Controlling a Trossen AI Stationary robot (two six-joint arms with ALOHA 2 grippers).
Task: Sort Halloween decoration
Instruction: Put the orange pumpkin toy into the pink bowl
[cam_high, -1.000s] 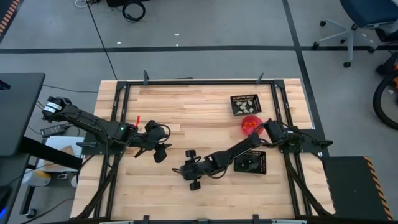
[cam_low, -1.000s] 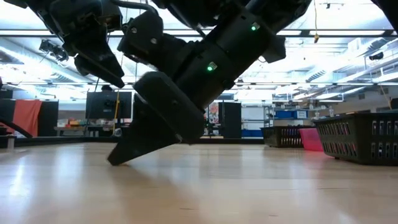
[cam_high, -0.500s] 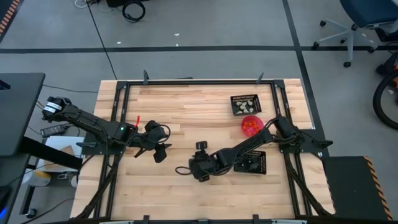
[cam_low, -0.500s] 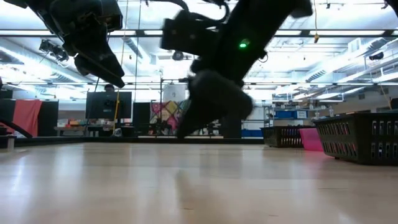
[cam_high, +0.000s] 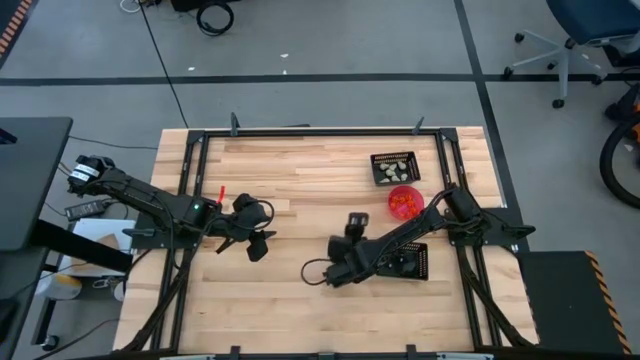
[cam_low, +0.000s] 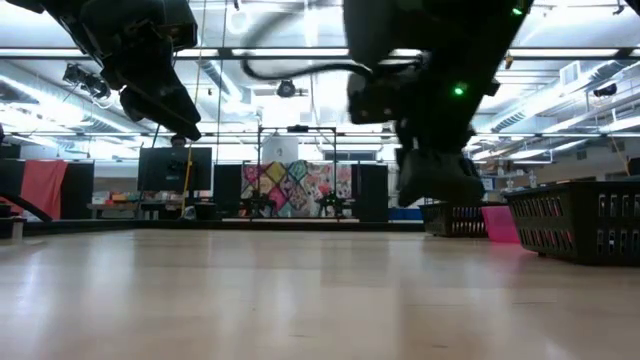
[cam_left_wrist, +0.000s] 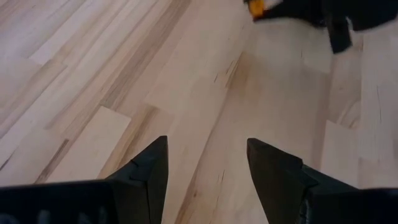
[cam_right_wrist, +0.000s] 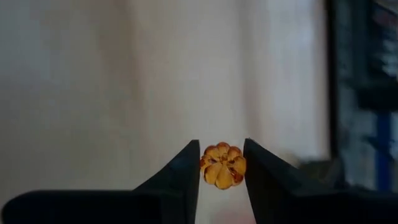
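Note:
A tiny orange pumpkin-shaped trinket (cam_right_wrist: 223, 165) of the Halloween decoration sits between the fingertips of my right gripper (cam_right_wrist: 222, 163), which hangs above the middle of the table (cam_high: 352, 235), raised off the wood in the low view (cam_low: 432, 185). My left gripper (cam_high: 256, 240) waits open over the table's left part, its fingers (cam_left_wrist: 155, 168) above bare wood. Cream trinkets lie in the far black mesh tray (cam_high: 393, 167). Orange ones lie in the round red bowl (cam_high: 403, 200). My right gripper pinches the orange pumpkin trinket by its two opposite sides (cam_right_wrist: 205, 165) between its two fingers, at their free ends. The fingers slant downward. The trinket is lifted clear of the table.
A second black mesh tray (cam_high: 405, 262) lies under my right arm near the table's right edge, and shows in the low view as a dark basket (cam_low: 580, 220) with the pink bowl (cam_low: 498, 222) beside it. A black metal frame (cam_high: 300, 131) borders the tabletop.
My right gripper has risen from the tabletop and gone toward the table's right and far side, nearer the red bowl. It still slants downward but now points another way, and its wrist has turned.

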